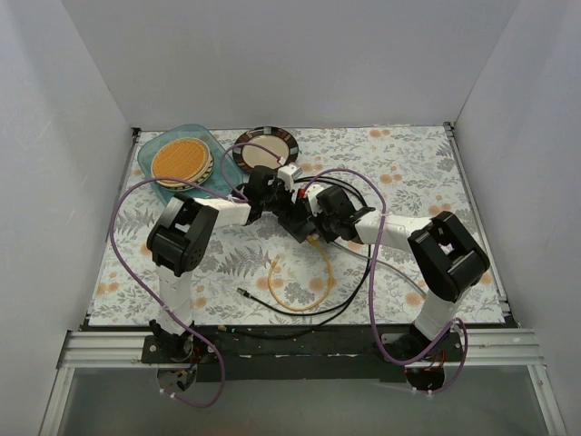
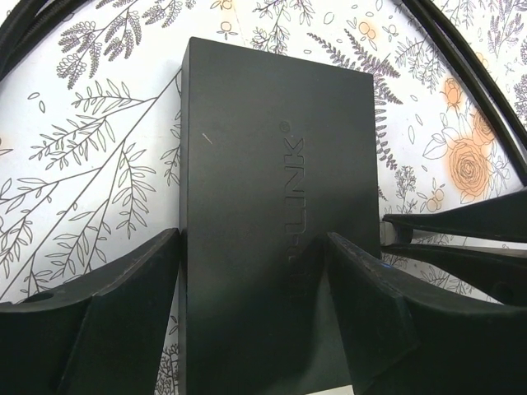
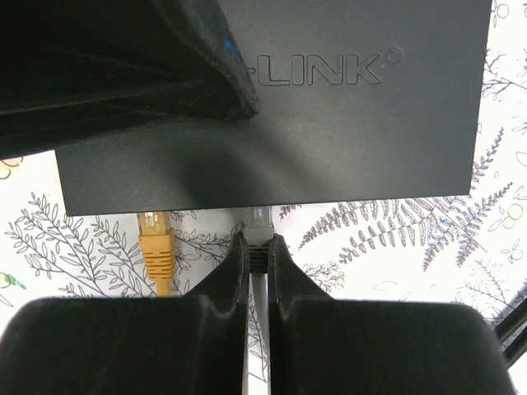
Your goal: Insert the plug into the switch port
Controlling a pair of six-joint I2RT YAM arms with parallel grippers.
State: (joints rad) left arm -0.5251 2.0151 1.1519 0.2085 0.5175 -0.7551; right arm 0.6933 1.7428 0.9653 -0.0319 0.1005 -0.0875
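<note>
The switch is a flat dark box lying on the flowered cloth. My left gripper stands open over it, one finger at its long edge and the other lying over its top face. In the right wrist view the switch has its port edge facing me; the ports themselves are hidden under that edge. The plug on the yellow cable has its tip at that edge; I cannot tell whether it is seated. My right gripper is shut on a second, grey-booted plug whose tip meets the edge.
A teal tray with a woven mat and a brown-rimmed plate stand at the back left. A black cable trails across the near cloth. More black cables curve past the switch's far corners.
</note>
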